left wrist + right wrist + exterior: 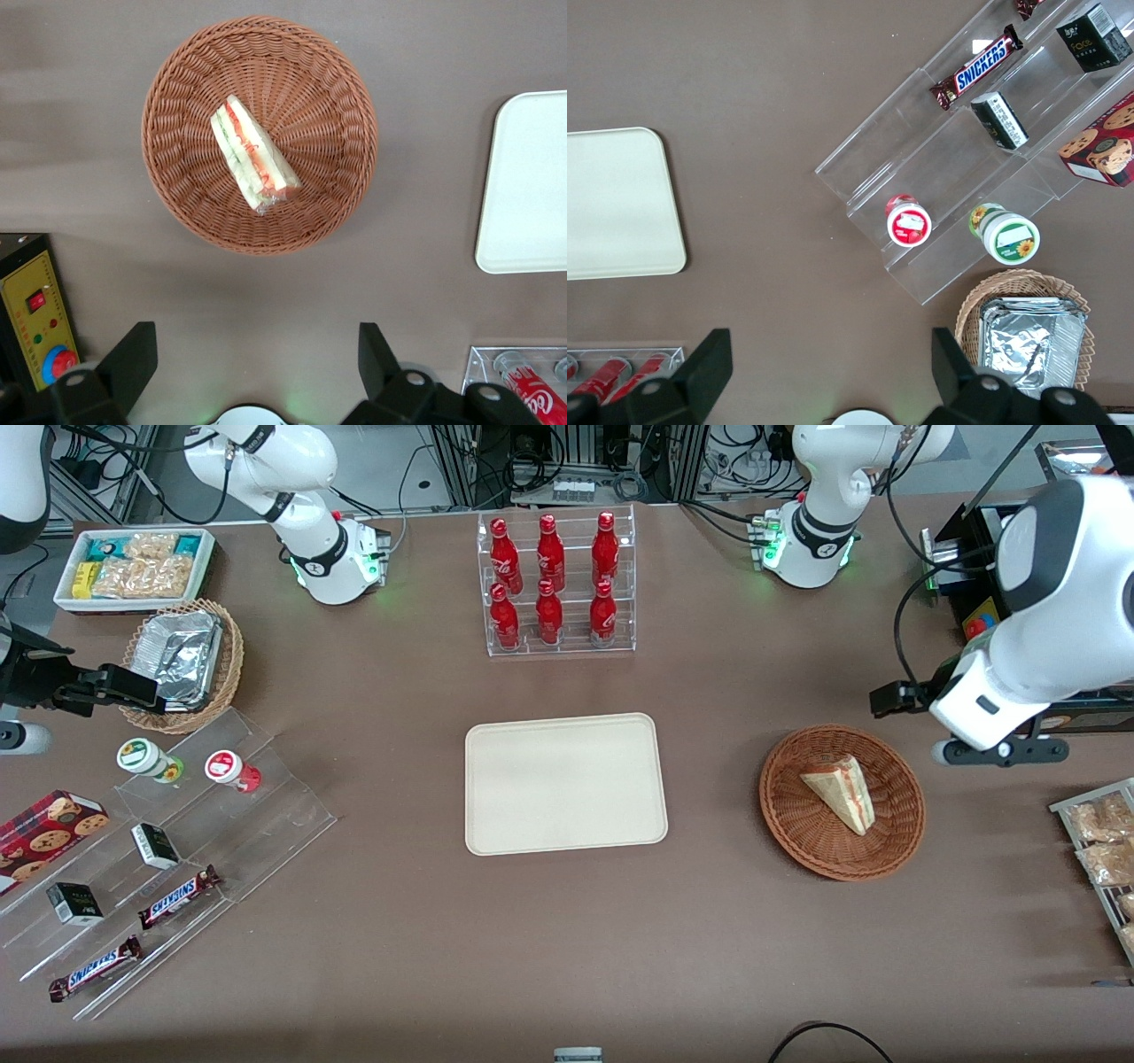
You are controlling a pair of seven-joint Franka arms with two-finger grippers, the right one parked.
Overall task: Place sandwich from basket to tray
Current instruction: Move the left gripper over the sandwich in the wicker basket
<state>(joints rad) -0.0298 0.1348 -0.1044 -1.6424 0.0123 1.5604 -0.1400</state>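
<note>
**Open gripper moves beside a sandwich in a wicker basket**

A brown table seen from the front. The sandwich (840,792), a pale triangular wedge with red and green filling along its cut edge, lies on its side in the middle of the round reddish-brown basket (791,824). The cream tray (565,784) sits at the table's centre, well apart from the basket and bare. A clear rack of red bottles (554,584) stands farther from the front camera than the tray.

The left arm's gripper (255,359) hangs raised above the table just beside the basket, not over the sandwich. Its two dark fingers (131,356) are spread wide and hold nothing.

The step in hand appears to be the reach. To do it well, the gripper would likely need to centre over the wedge, turn so the fingers close across its narrow width, not its length, and squeeze gently, since soft bread probably crushes easily. It should also avoid catching the basket's rim.
</note>
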